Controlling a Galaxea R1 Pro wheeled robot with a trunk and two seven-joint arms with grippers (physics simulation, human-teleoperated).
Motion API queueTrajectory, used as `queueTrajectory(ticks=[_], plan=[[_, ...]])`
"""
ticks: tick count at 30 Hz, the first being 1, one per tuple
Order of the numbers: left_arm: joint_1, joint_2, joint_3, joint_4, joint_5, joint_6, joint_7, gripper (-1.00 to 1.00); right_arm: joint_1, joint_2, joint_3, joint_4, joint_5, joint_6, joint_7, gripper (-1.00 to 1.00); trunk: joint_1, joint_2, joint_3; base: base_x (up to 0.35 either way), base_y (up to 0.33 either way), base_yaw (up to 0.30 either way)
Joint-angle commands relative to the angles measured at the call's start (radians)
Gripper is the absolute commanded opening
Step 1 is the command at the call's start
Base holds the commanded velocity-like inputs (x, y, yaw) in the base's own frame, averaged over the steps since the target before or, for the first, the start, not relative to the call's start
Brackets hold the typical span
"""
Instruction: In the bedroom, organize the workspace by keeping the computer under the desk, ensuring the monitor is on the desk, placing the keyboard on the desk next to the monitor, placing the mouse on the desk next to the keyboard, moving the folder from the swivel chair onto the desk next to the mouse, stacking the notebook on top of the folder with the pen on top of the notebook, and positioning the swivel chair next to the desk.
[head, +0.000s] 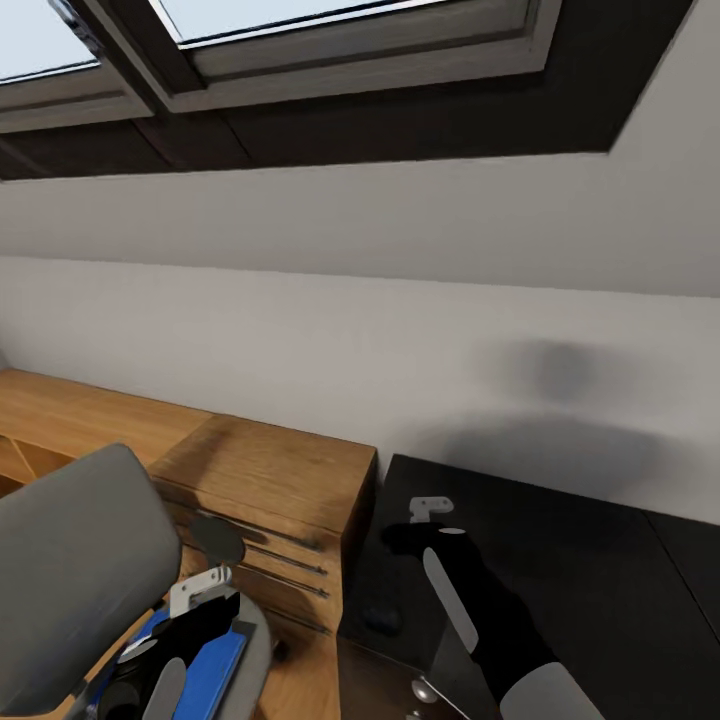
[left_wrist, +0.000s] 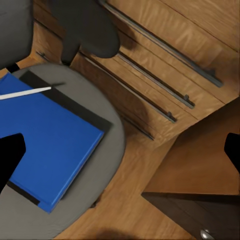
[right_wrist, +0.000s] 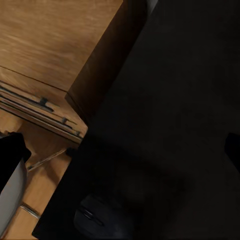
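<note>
A: Head view, biggest first: white wall (head: 300, 330) under skylight frames, then the desk (head: 560, 560), glossy black top at right. Wooden drawer cabinet (head: 270, 480) sits just beside its left edge.

B: Chair?

A: Swivel chair (head: 70, 560) at lower left, grey back toward camera, near the cabinet. Left wrist view has the folder (left_wrist: 50, 145) lying flat on the seat, something dark under it poking out at the edges. Thin white stick, maybe the pen (left_wrist: 25, 93), lies across the folder's corner.

B: Mouse?

A: Mouse (right_wrist: 92, 216) on the desk near its front corner, dim in the right wrist view.

B: Grippers?

A: Left gripper (left_wrist: 122, 152) above the seat, fingers spread wide, empty. Right gripper (right_wrist: 125, 150) above the desktop, likewise spread wide, holding nothing.
</note>
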Motion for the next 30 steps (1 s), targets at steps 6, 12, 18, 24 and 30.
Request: queueTrajectory(ticks=[6,12,18,24,30], plan=[[-0.001,-0.002,0.002,-0.054,0.015,0.003,0.008,1.00,-0.001,0.001,0.005,0.001,-0.010,0.003,-0.004,1.00,0.001,-0.002,-0.003,0.027,0.000,0.012],[-0.001,-0.003,0.002,-0.073,0.015,0.003,0.008,1.00,-0.001,0.001,0.015,0.025,-0.008,0.003,-0.003,1.00,0.001,-0.002,-0.009,0.002,0.000,0.116],[-0.001,-0.004,0.001,-0.076,0.015,0.004,0.008,1.00,-0.001,0.000,0.052,0.052,-0.005,0.002,-0.001,1.00,0.020,-0.037,-0.029,0.000,0.000,0.095],[-0.001,-0.004,0.001,-0.076,0.015,0.005,0.008,1.00,-0.001,0.000,0.083,0.100,-0.004,0.001,-0.001,1.00,0.043,-0.079,-0.048,0.000,0.000,0.007],[-0.001,-0.004,0.001,-0.076,0.015,0.005,0.008,1.00,-0.002,0.001,0.082,0.167,-0.002,0.001,-0.002,1.00,0.066,-0.121,-0.067,0.000,0.000,0.000]])
